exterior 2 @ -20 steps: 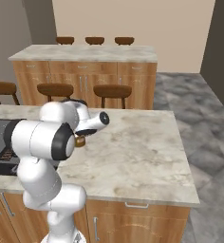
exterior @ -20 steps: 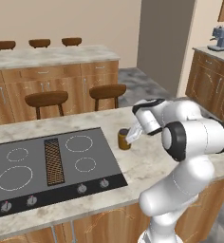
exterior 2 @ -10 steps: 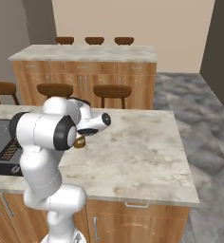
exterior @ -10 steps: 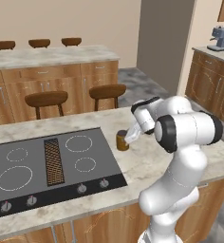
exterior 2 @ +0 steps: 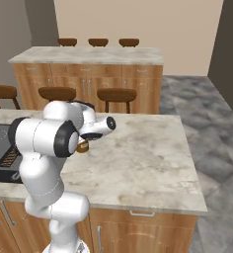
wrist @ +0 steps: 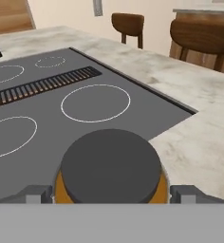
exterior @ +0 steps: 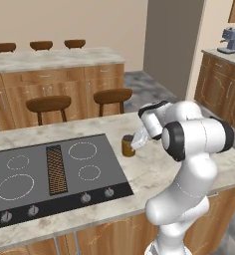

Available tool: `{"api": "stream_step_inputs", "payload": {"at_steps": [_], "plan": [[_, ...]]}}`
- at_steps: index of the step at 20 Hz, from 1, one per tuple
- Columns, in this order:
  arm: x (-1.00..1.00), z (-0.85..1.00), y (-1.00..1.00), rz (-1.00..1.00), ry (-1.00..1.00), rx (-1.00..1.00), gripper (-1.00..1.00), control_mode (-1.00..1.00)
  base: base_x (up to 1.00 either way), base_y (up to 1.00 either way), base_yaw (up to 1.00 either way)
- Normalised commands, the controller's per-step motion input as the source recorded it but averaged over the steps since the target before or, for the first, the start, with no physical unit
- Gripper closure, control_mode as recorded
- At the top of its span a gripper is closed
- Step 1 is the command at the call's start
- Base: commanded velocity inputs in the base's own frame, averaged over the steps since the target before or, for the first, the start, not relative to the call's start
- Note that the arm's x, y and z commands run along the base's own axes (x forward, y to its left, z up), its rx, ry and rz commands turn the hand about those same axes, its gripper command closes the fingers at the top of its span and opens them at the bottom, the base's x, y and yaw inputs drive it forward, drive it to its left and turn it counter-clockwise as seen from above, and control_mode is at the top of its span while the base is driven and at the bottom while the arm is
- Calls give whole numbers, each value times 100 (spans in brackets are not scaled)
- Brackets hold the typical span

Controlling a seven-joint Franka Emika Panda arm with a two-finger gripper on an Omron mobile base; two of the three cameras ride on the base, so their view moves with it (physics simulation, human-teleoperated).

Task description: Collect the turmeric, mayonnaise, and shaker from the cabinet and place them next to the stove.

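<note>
The turmeric (exterior: 128, 146) stands upright on the marble counter (exterior: 154, 169), just beside the right edge of the stove (exterior: 50, 169), and the gripper (exterior: 138, 142) is right against its far side from the cooktop. In the hand view the jar's dark lid (wrist: 111, 166) sits squarely between the two finger tips (wrist: 36, 193), with a sliver of amber glass showing under the lid on either side. The jaws are spread wide, one tip pressed against each side of the jar, so it is being pinched; the jar is still held by the gripper. Beyond the jaws lies the cooktop's grey surface with its white burner rings and the brown vent grille (wrist: 42, 84), and past that the pale counter runs to a row of wooden stools (wrist: 128, 24). From the right base view the jar (exterior 2: 82, 145) is mostly hidden behind the white arm, just a bit of amber peeking out below the hand.
</note>
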Motion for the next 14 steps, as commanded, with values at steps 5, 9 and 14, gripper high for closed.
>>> {"api": "stream_step_inputs", "payload": {"at_steps": [5,9,14], "plan": [[-1,24,8,0,0,-1,-100,-100,0,0,0],[0,37,0,0,0,-1,-100,-100,0,0,0],[-17,68,1,-2,-1,-2,-100,-100,0,0,0]]}}
